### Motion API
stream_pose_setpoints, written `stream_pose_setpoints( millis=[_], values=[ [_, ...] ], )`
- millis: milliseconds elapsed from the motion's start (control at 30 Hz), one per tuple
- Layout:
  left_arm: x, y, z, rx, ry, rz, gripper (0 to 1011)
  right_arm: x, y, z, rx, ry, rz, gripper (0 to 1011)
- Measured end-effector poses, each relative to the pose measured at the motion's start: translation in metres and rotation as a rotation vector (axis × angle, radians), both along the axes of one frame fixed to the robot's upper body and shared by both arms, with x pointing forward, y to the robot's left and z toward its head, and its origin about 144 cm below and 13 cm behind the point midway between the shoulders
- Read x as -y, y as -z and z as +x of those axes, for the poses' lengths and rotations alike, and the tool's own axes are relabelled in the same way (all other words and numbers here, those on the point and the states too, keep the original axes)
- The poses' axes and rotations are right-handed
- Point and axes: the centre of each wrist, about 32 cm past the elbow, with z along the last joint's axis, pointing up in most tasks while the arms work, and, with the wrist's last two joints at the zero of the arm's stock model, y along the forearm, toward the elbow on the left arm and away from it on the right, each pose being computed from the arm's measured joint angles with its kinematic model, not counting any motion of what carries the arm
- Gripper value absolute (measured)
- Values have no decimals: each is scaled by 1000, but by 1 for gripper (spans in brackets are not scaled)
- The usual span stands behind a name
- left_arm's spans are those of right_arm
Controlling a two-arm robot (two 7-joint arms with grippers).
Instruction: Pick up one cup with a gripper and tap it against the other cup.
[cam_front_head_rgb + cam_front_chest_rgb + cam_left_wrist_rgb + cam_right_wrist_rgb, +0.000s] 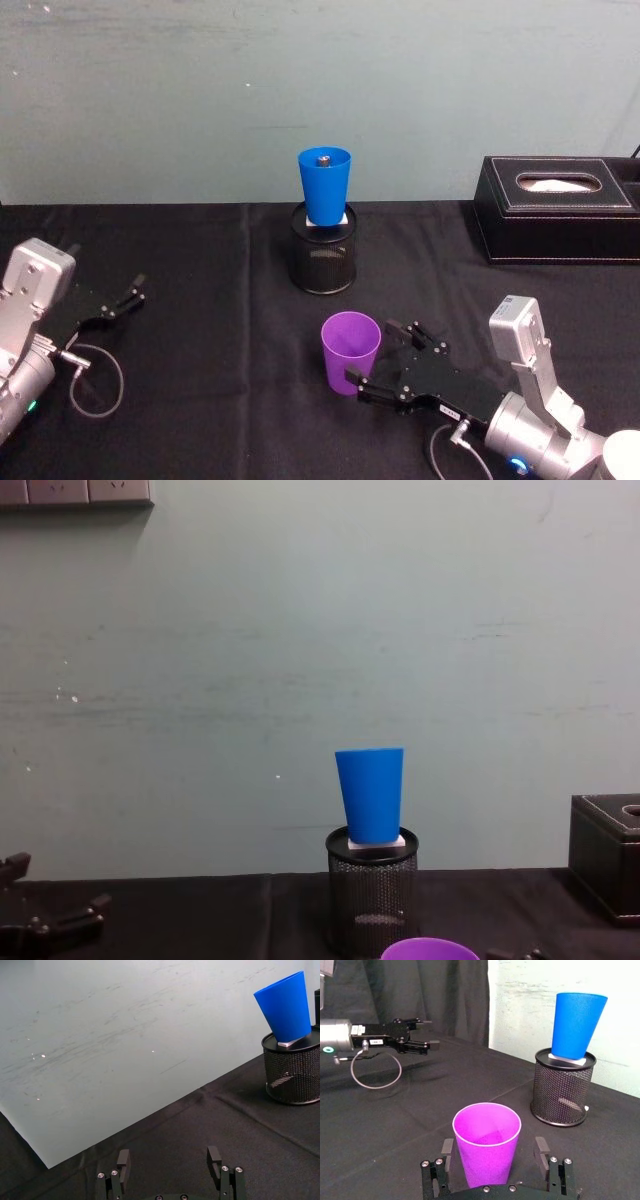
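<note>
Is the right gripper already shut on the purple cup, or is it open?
Open. The fingers of the right gripper stand either side of the purple cup, a gap showing at each.

Lab: black-draped table [200,420], bare wall [300,80]

Even diffuse room light; pale wall [100,1035] bright with small glints; black cloth [200,350] dark, shadows faint.

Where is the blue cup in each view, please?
Head view: blue cup at centre, on the black mesh holder.
Left wrist view: blue cup on the holder, against the pale wall.
Right wrist view: blue cup on the holder, beyond the purple cup.
Chest view: blue cup at lower centre, on the holder.
Shared landmark: the black mesh holder.
</note>
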Motion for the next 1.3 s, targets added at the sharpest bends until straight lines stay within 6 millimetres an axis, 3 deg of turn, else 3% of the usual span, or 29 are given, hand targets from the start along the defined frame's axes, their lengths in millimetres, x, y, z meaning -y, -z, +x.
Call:
stream_pose_setpoints(
  millis=[733,1300],
  values=[
    [0,0,0,0,0,0,1000,-14,1,20,20,-43,15,1003],
    [0,0,0,0,0,0,1000,-20,1,24,15,-60,8,995]
  ],
)
